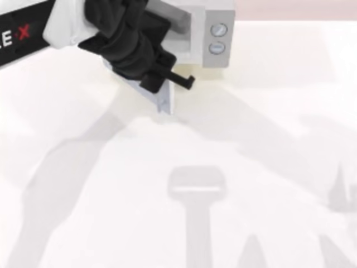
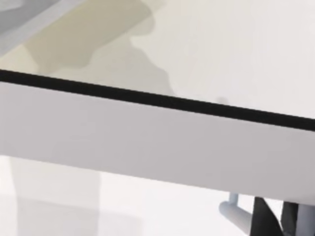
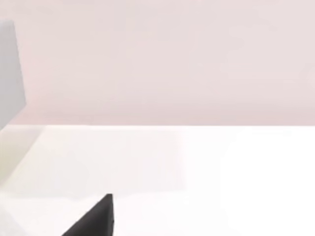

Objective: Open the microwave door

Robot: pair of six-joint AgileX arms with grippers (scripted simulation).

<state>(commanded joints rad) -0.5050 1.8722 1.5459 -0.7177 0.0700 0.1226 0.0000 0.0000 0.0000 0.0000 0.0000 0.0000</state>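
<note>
**A:** Starting with the biggest thing, what carries everything?

**B:** The pale desk (image 1: 268, 167) fills nearly all of the top view, crossed only by soft grey shadows. Its far edge meets a pinkish wall.

**A:** And the microwave?

**B:** The microwave (image 1: 215, 14) sits at the far edge of the desk, a little left of centre. Its narrow knob panel (image 1: 218, 39) faces the camera on the right side of the box, with two round knobs one above the other. Left of that panel the pale cavity (image 1: 181, 25) shows, so the front is uncovered.

**A:** Where is the microwave door, then?

**B:** The microwave door (image 1: 167, 100) is swung out from the box toward the near side of the desk. From above only its thin light-grey edge and lower corner show, below the black arm. In the left wrist view it runs as a broad light-grey band (image 2: 147, 137) with a dark strip along one edge, right in front of the camera.

**A:** Which arm is on it?

**B:** The left arm, reaching in from the top view's left. The left gripper (image 1: 181, 78) is at the door's outer edge, just in front of the open cavity. One black finger (image 1: 187, 80) pokes out to the right. I cannot tell whether its fingers are apart or closed on the door.

**A:** The right arm?

**B:** It does not appear from above. Its wrist view shows only a dark tip (image 3: 96, 219) over bare desk, with a grey corner of the microwave (image 3: 10, 69) off to one side.
</note>
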